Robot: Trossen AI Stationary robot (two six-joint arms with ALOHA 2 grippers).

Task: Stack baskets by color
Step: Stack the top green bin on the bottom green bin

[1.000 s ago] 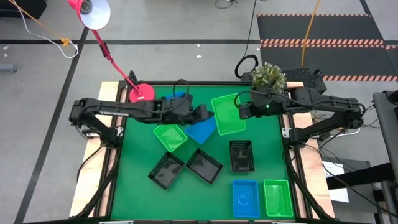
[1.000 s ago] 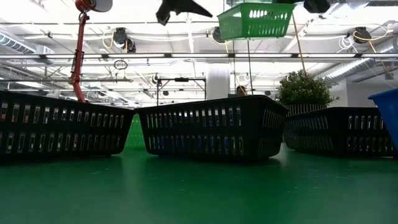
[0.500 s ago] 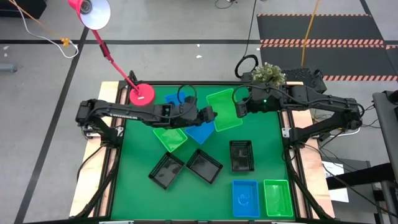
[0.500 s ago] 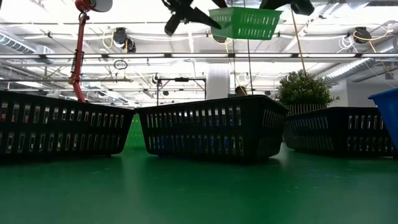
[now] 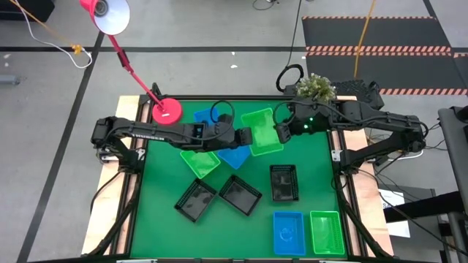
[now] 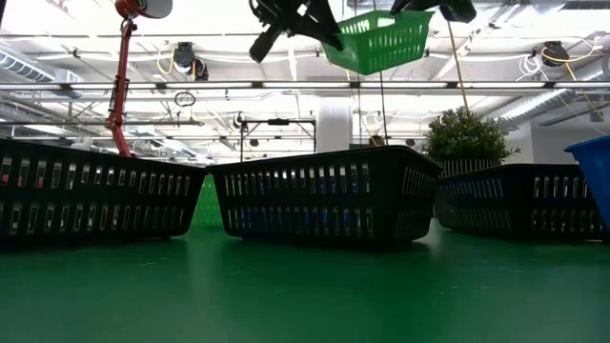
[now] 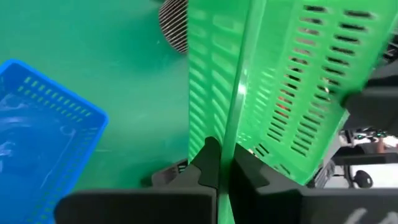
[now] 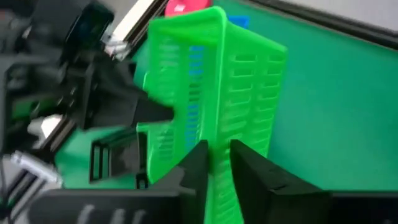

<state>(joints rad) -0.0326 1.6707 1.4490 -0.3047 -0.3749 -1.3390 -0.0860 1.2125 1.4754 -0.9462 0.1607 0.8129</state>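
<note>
Near edge of the table [image 5: 157, 219], right part: a blue basket [image 5: 288, 232] and a green basket [image 5: 326, 232], side by side, each flat on the mat.

Middle: three black baskets. Two [image 5: 195, 200] [image 5: 240, 194] lie tilted and next to each other on the left; the third [image 5: 283, 182] stands straight, to their right and apart from them. The low view shows their mesh walls [image 6: 324, 205] close up.

Beyond these, left of centre: a second green basket [image 5: 199, 161], tilted, lying just beside a second blue basket [image 5: 235, 155]. A third blue basket [image 5: 205, 116] lies farther back, partly under the left arm.

Held basket [image 5: 263, 131]: green, off the mat, high in the low view [image 6: 374, 43], above the far middle of the table, between the two grippers.
- Left gripper [image 5: 243, 136]: at the basket's left rim, fingers [image 7: 211, 163] pressed together on the wall, which runs up between them.
- Right gripper [image 5: 280, 131]: at the opposite rim; fingers [image 8: 198, 163] straddle the wall, one on each side. Whether they press it or stand slightly off cannot be told.

Far left corner: round pink lamp base [image 5: 167, 110].
</note>
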